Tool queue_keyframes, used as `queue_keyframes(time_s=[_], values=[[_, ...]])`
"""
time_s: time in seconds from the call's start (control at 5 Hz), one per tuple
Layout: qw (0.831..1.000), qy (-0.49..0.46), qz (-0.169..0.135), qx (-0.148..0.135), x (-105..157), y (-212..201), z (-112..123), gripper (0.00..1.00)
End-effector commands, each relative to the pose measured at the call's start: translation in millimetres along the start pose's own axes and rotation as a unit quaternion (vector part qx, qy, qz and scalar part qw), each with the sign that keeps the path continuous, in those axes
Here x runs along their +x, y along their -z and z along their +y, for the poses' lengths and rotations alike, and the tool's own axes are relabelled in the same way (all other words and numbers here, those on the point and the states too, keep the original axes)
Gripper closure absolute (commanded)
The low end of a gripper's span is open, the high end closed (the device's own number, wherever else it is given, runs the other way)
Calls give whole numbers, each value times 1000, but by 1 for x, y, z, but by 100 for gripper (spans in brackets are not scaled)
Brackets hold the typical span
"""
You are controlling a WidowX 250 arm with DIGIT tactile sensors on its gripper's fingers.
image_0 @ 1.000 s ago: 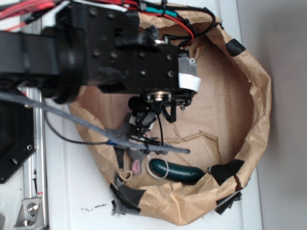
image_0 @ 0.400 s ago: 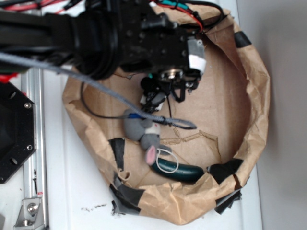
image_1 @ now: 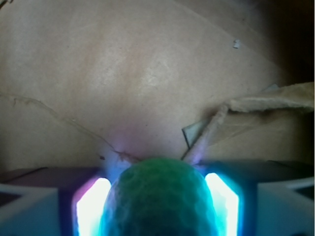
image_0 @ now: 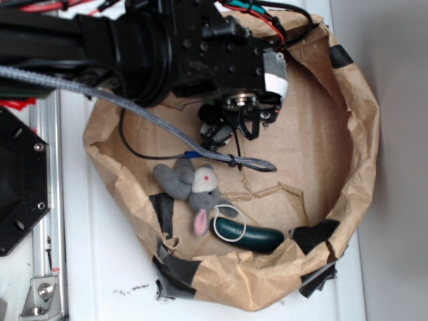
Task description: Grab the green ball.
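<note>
Claw (image_1: 157, 196) clamped on the green ball (image_1: 160, 196); brown paper (image_1: 147, 73) beyond it

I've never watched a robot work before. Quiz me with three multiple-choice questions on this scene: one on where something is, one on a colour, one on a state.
1. Where does the dark green cucumber-shaped toy lie?
A. In the paper-lined bin, near its lower edge, beside the plush mouse
B. On the white table outside the bin
C. Between the gripper's fingers

2. What colour is the mouse's ear?
A. Blue
B. Pink
C. Yellow

3. What is the state of the green ball?
A. Lying free beside the mouse
B. Sitting between the two fingers of the gripper
C. Resting on top of the cucumber toy

Answers: 1 A, the exterior view shows it inside the brown paper wall next to the mouse. 2 B, the ear by the cucumber toy is pink. 3 B, the wrist view shows the ball filling the gap between both lit fingers.
</note>
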State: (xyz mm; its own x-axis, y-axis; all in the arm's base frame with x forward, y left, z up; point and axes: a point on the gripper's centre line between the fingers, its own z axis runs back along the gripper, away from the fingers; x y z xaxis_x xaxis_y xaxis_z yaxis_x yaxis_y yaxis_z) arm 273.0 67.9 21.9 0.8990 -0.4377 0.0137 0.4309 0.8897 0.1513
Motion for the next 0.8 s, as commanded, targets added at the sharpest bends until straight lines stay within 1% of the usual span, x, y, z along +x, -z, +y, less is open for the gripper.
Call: queue_keyframes(time_s=[0.0,0.2,0.4,0.6], values=[[1000,-11,-28,9,7,-71,1,100],[997,-4,-54,-52,18,-126,-22,100],[993,-87,-71,-37,26,-178,-26,100],[975,-191,-76,-86,32,-192,-26,100]])
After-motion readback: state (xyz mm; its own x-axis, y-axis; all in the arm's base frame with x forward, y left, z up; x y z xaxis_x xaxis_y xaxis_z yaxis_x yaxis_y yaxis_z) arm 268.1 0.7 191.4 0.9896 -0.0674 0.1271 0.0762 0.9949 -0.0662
